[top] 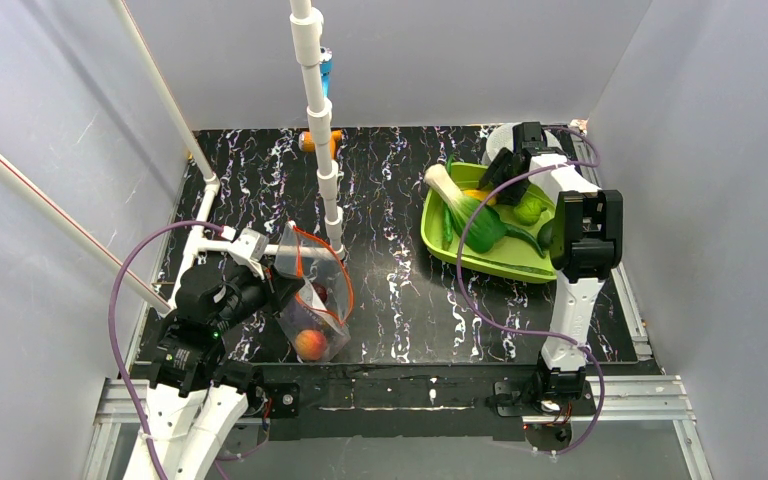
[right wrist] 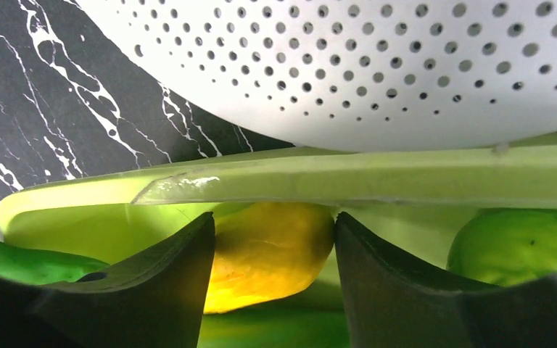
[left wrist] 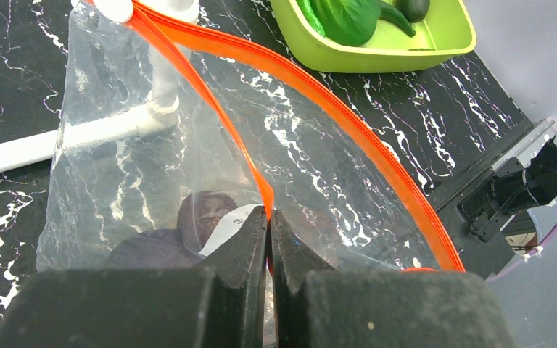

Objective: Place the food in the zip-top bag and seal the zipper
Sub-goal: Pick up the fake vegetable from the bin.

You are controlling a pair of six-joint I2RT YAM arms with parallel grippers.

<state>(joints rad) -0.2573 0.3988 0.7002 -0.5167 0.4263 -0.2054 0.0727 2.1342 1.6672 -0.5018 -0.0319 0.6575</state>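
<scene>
The clear zip-top bag [top: 312, 300] stands open at the near left, and its red-orange zipper [left wrist: 333, 109] curves round the mouth. An orange-red peach [top: 309, 344] and a dark purple plum [left wrist: 199, 214] lie inside, by the white label [left wrist: 225, 226]. My left gripper [left wrist: 269, 214] is shut on the zipper strip at the left side of the mouth. My right gripper [right wrist: 274, 217] is down in the lime-green tray [top: 480, 262], with its fingers against both sides of the yellow piece [right wrist: 272, 246]. A light green ball [top: 528, 210], a dark avocado [top: 547, 235] and green pods [right wrist: 22, 261] lie in the tray.
A white perforated bowl [right wrist: 377, 65] stands just behind the tray's far rim [right wrist: 333, 181]. A white pipe frame [top: 320, 120] rises mid-table beside the bag, with a horizontal pipe [left wrist: 14, 152] behind it. A large leafy green vegetable [top: 465, 215] fills the tray's left. An orange object [top: 310, 140] sits at the back.
</scene>
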